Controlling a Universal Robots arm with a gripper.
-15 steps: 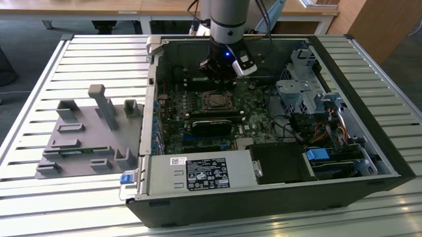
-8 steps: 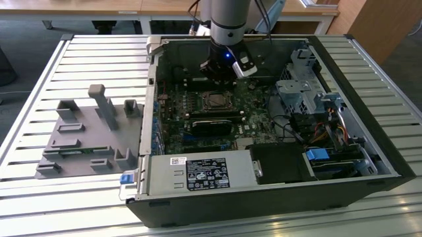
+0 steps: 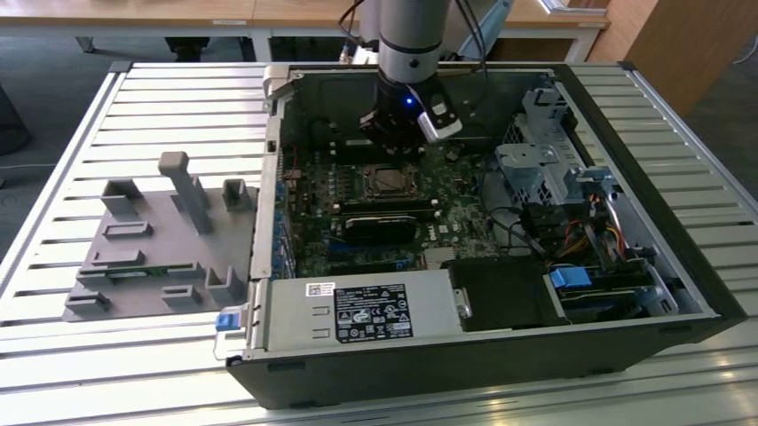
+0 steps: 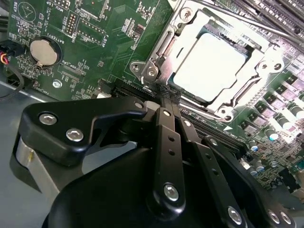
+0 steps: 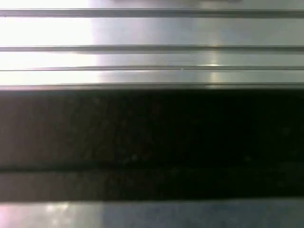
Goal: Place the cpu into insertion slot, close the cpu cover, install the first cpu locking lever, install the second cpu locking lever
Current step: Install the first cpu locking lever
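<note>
- We see a slatted metal desk (image 3: 71, 355) carrying an open computer case (image 3: 663, 266), which lies on its side with the green motherboard (image 3: 311, 232) facing up.
- A grey plastic fixture (image 3: 142, 257) rests on the desk at the exterior view's left, well apart from the work area.
- The labelled power supply box (image 3: 355, 312) sits in the case's near corner.
- The arm (image 3: 413, 35) reaches down into the case from the far side.
- The pincer (image 4: 164, 97) is clenched: in the second wrist view its two black fingers (image 4: 166, 142) lie pressed together, tips at the edge of the insertion slot (image 4: 156, 52), beside a corner screw. We cannot tell whether a thin lever is caught between them.
- The cpu (image 4: 211, 64) lies flat in the insertion slot, its pale metal top showing through the square window of the cpu cover (image 4: 256, 61), which we judge to be lowered over it.
- In the exterior view the insertion slot (image 3: 388, 180) lies just in front of the pincer (image 3: 395, 146), toward the power supply box; the fingers' long axis points straight down, beside the cpu.
- A round coin battery (image 4: 42, 51) sits on the motherboard, apart from the slot.
</note>
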